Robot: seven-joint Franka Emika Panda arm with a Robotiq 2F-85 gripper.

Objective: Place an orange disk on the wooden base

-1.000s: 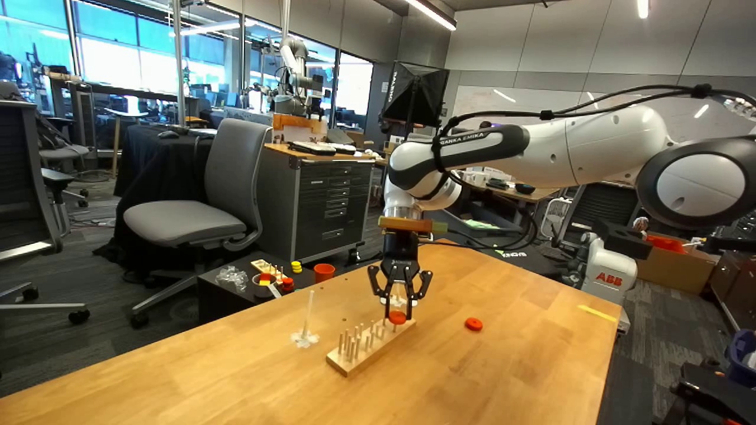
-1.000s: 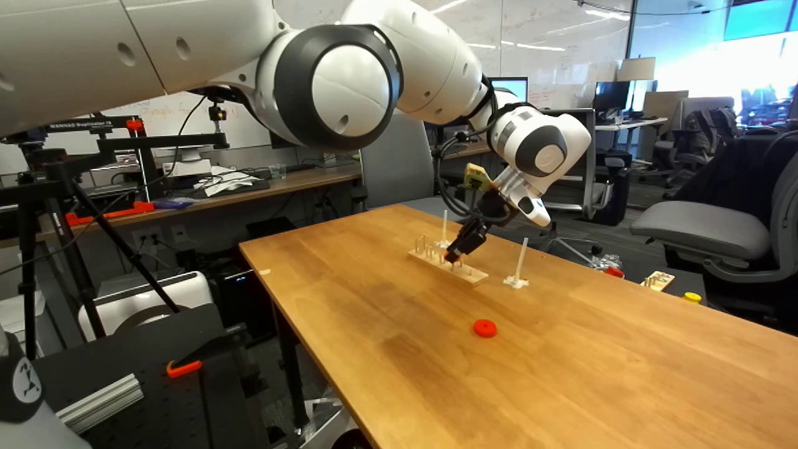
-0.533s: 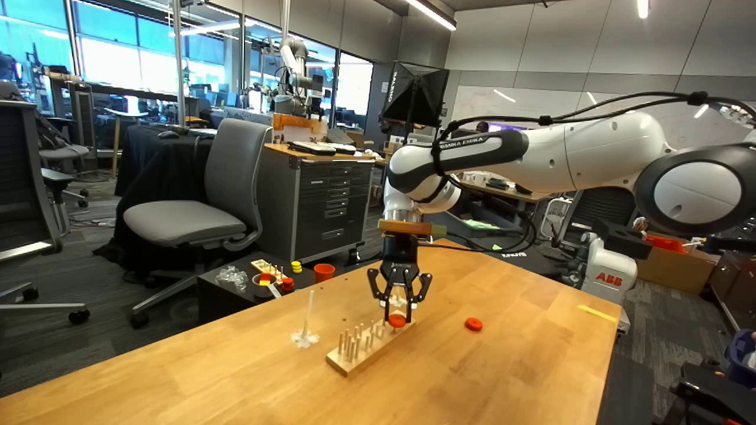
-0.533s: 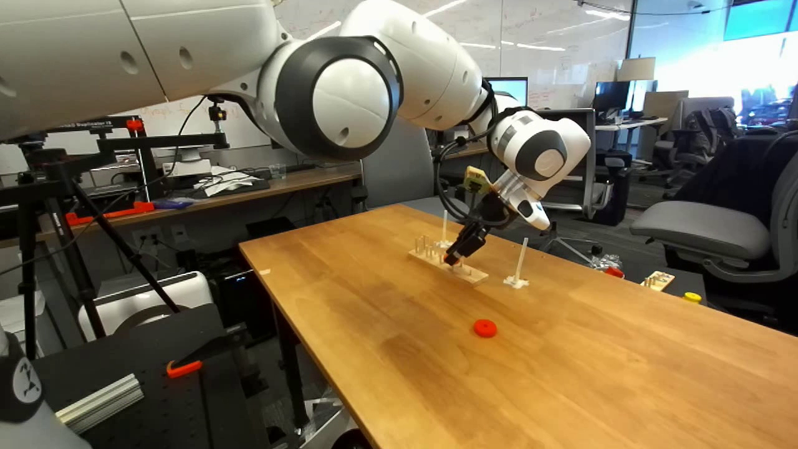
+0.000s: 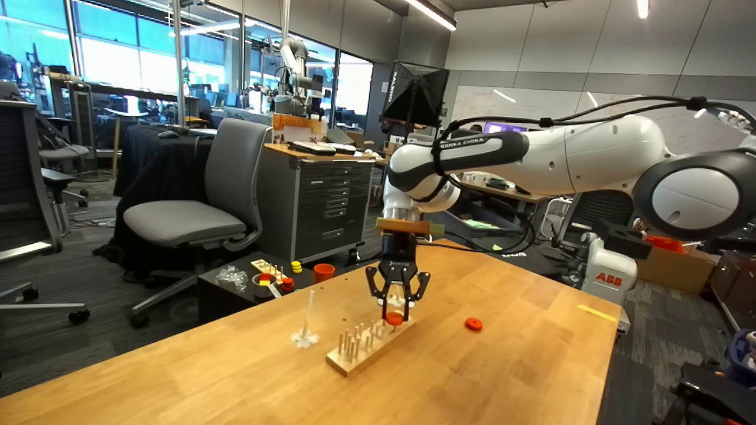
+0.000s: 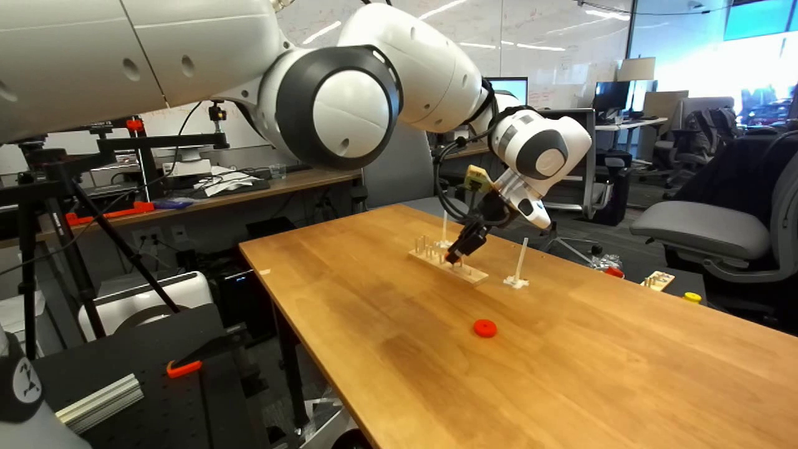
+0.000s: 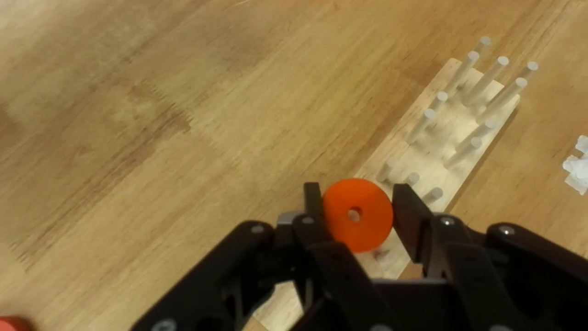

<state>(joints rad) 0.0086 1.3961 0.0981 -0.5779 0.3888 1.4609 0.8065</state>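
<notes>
My gripper is shut on an orange disk, with a fingertip against each side. It points down over the pale wooden base, and a peg end shows through the disk's centre hole. In the exterior views the held disk is low over the far half of the base; the fingers mostly hide it in an exterior view. I cannot tell whether the disk is around the peg or just above it. A second orange disk lies flat on the table, also in an exterior view.
A thin upright stick is taped to the table beside the base; another stick stands behind the base. A low black side table with an orange cup stands beyond the table edge. Several pegs rise from the base.
The gripper and held disk have dipped slightly, risen a little again and shifted slightly left in an exterior view. The arm's elbow has lowered. The second disk and the base have not moved.
</notes>
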